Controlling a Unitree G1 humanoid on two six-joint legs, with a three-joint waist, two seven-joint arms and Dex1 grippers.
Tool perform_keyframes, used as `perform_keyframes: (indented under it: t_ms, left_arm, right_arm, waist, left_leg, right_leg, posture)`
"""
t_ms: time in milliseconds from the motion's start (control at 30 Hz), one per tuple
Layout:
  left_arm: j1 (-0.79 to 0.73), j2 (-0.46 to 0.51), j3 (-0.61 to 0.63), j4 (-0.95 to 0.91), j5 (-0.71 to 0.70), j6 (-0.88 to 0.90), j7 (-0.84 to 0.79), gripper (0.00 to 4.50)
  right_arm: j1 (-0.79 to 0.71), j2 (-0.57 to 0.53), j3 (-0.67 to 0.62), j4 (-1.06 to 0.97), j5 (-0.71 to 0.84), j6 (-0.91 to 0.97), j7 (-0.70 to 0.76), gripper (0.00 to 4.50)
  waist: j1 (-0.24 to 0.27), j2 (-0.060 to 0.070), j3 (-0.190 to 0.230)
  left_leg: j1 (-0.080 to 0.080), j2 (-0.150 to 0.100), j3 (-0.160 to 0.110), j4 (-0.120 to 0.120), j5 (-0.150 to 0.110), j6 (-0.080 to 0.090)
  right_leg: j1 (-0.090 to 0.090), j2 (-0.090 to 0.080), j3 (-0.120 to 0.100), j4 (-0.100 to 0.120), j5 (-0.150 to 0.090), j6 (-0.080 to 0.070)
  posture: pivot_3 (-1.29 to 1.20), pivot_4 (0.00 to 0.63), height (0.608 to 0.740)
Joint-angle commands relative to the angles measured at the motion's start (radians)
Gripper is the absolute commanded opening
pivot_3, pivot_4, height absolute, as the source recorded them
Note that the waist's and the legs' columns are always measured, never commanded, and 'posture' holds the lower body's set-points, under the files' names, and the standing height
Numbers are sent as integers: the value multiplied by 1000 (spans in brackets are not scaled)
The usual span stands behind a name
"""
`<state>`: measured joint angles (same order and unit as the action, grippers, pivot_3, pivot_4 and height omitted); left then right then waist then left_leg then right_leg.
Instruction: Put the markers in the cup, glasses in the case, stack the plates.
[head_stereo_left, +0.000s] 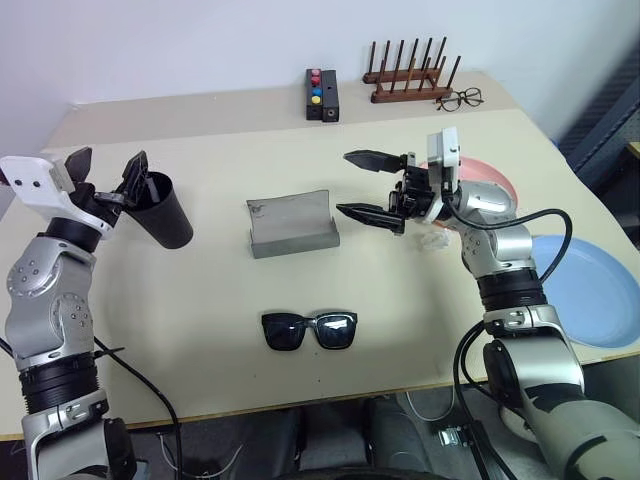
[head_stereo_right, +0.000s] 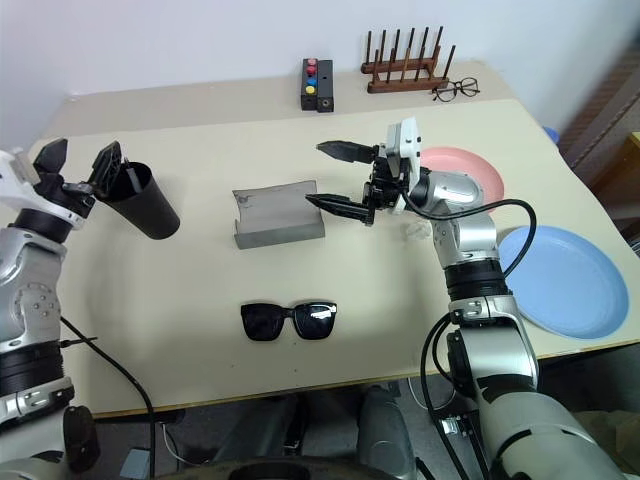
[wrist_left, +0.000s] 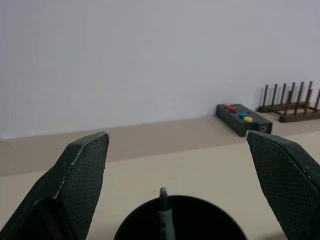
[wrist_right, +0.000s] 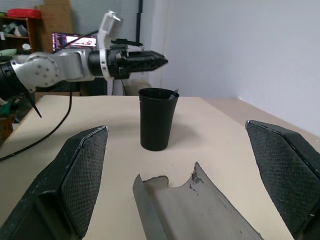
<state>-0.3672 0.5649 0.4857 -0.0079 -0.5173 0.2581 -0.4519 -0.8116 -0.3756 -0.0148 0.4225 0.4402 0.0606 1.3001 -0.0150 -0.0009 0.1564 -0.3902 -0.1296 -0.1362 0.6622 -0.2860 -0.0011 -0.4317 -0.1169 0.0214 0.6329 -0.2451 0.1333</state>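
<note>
The black cup (head_stereo_left: 166, 211) stands at the table's left, and the tip of one marker (wrist_left: 163, 207) shows inside it. My left gripper (head_stereo_left: 106, 166) hovers just above the cup's rim, open and empty. The grey case (head_stereo_left: 292, 226) lies open at mid-table. Right of it my right gripper (head_stereo_left: 366, 186) points left above the table, open and holding nothing. The black glasses (head_stereo_left: 310, 330) lie folded near the front edge. A pink plate (head_stereo_left: 492, 178) sits partly behind my right arm, and a blue plate (head_stereo_left: 592, 290) lies apart at the right edge.
At the back stand a black box with coloured buttons (head_stereo_left: 322, 95), a wooden peg rack (head_stereo_left: 406, 76) and wire-framed spectacles (head_stereo_left: 460, 98). A small pale thing (head_stereo_left: 435, 240), too small to identify, lies by my right forearm.
</note>
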Motion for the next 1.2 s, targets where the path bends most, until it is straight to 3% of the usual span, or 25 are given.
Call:
perform_keyframes:
  t_ms: [33,167,267,433,567,700,833,1200]
  left_arm:
    - [-43,54,9,-74,-82,67,-49,4461]
    - [-21,147,-121,-195,-257,306,-269,4461]
    - [-13,227,-242,-211,-254,365,-440,4461]
    - [-131,232,-426,-32,-101,263,-607,4461]
    - [-324,120,-581,349,121,27,-674,4461]
    - [-471,37,-644,655,250,-158,-745,4461]
    - [-563,-9,-673,847,324,-266,-827,4461]
    - [-654,2,-632,973,365,-313,-1016,4461]
  right_arm:
    - [-5,-25,-6,-57,-17,1,-27,4500]
    - [47,-75,3,-116,-48,37,-60,4500]
    - [81,-100,-3,-147,-48,58,-74,4500]
    - [123,-109,-7,-173,-64,48,-119,4500]
    - [178,-114,-17,-235,-70,44,-170,4500]
    - [225,-127,-33,-311,-57,58,-210,4500]
    - [262,-140,-43,-368,-47,72,-238,4500]
    - [295,-137,-39,-402,-59,64,-294,4500]
  waist:
    - [0,0,0]
    - [2,0,0]
    - [-2,1,0]
    - [-2,2,1]
    - [7,2,1]
    - [4,1,2]
    - [-4,0,2]
    - [1,-1,3]
  left_leg:
    - [0,0,0,0,0,0]
    - [-1,0,0,0,0,1]
    - [-1,-1,0,0,0,1]
    - [0,0,1,-1,0,0]
    - [-1,0,1,0,0,0]
    - [-1,-1,0,0,0,1]
    - [-2,-1,1,0,0,1]
    - [-3,-1,1,1,0,1]
  right_leg:
    - [0,0,0,0,0,0]
    - [0,0,0,0,0,0]
    - [0,0,1,0,0,0]
    - [-2,1,1,1,0,0]
    - [-1,1,0,0,0,0]
    - [-1,0,-1,-1,0,0]
    - [-3,0,-1,0,0,0]
    - [-3,0,-1,1,0,0]
  posture:
    - [0,150,740]
    - [0,150,740]
    - [0,150,740]
    - [0,150,740]
    - [0,150,740]
    - [0,150,740]
    - [0,150,740]
    - [0,150,740]
